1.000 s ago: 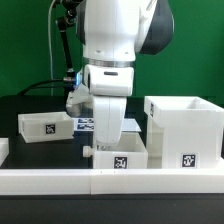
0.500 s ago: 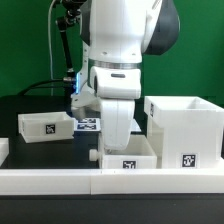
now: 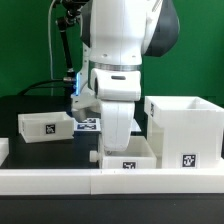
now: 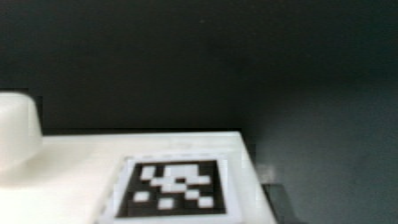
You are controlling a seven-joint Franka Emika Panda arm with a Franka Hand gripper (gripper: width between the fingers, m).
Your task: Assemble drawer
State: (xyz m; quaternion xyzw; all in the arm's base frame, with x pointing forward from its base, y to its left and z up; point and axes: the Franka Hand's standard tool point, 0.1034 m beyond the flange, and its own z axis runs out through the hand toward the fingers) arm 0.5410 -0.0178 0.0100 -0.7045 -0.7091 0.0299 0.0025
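The drawer's tall boxy shell (image 3: 185,130) stands at the exterior view's right, its open top up and a tag on its front. One small tray (image 3: 45,126) lies at the exterior view's left. The other small tray (image 3: 135,155) lies front centre, with a small knob on its left side. My gripper (image 3: 120,136) reaches straight down into this tray, whose wall hides the fingertips. The wrist view shows a white tray face with a marker tag (image 4: 178,187) close up and no fingers.
The long low white rail (image 3: 50,181) runs along the front, just before the centre tray and the shell. The marker board (image 3: 90,123) lies behind the arm. A rounded white shape (image 4: 15,135) shows at the wrist view's edge. The table is black.
From 1.0 s to 0.5 s ago the gripper and the centre tray shifted together toward the exterior view's right, nearer the shell. They have moved slightly toward the front since.
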